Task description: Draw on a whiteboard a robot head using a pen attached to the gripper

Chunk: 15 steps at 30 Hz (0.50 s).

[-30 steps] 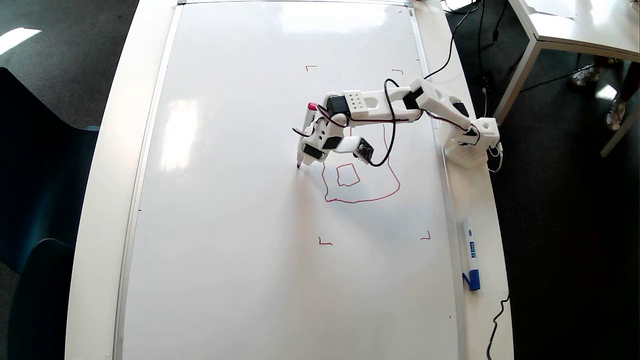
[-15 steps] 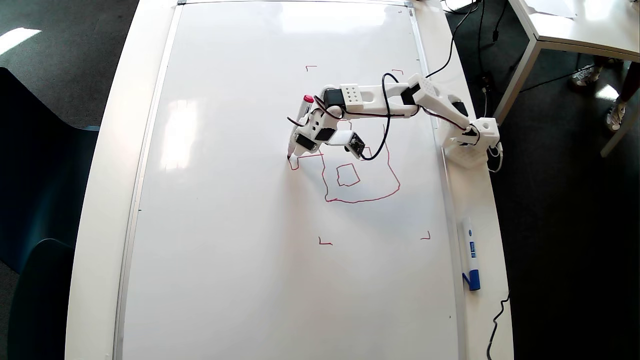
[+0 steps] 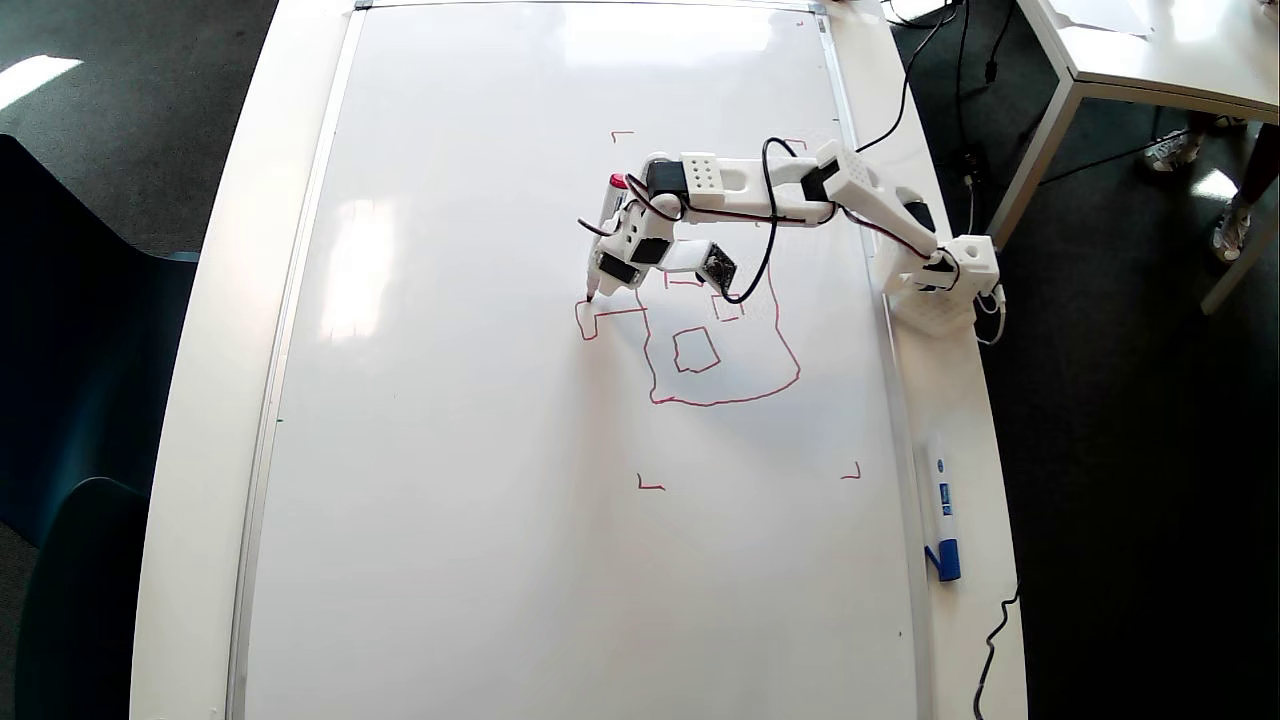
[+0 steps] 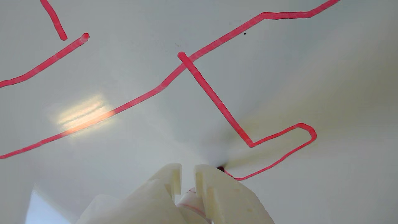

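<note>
The whiteboard (image 3: 450,450) fills the table in the overhead view. On it is the red robot head (image 3: 720,402), a wobbly outline with small squares inside, partly hidden by the arm. A stalk (image 3: 622,312) runs left from it to a small loop (image 3: 580,322). My white gripper (image 3: 605,285) is shut on the pen (image 3: 612,205), whose red end points up the picture and whose tip touches the board at the loop's top. In the wrist view the gripper (image 4: 188,169) clamps the pen (image 4: 189,200), the tip meets the loop line (image 4: 298,140), and the stalk (image 4: 214,96) crosses the whiteboard (image 4: 311,77).
A white marker with a blue cap (image 3: 941,505) lies on the table strip right of the board, below the arm base (image 3: 940,290). Small red corner marks (image 3: 650,486) frame the drawing area. Black cables trail off the table's right edge. Another table (image 3: 1150,50) stands top right.
The pen tip swung left and then up the picture, tracing the small loop at the stalk's end. The arm followed, uncovering more of the head's upper part.
</note>
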Each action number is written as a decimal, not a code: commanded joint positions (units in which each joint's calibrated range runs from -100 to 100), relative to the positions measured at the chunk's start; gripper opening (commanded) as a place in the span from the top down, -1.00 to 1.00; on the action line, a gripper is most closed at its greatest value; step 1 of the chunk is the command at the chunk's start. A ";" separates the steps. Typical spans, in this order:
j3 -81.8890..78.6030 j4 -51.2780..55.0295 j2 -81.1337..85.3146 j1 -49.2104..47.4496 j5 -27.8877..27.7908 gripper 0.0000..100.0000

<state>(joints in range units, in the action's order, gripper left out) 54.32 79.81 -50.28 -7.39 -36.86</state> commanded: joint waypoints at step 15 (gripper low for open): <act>-8.97 1.25 6.71 -4.29 1.36 0.98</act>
<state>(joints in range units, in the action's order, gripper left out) 45.82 80.66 -45.02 -10.41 -35.80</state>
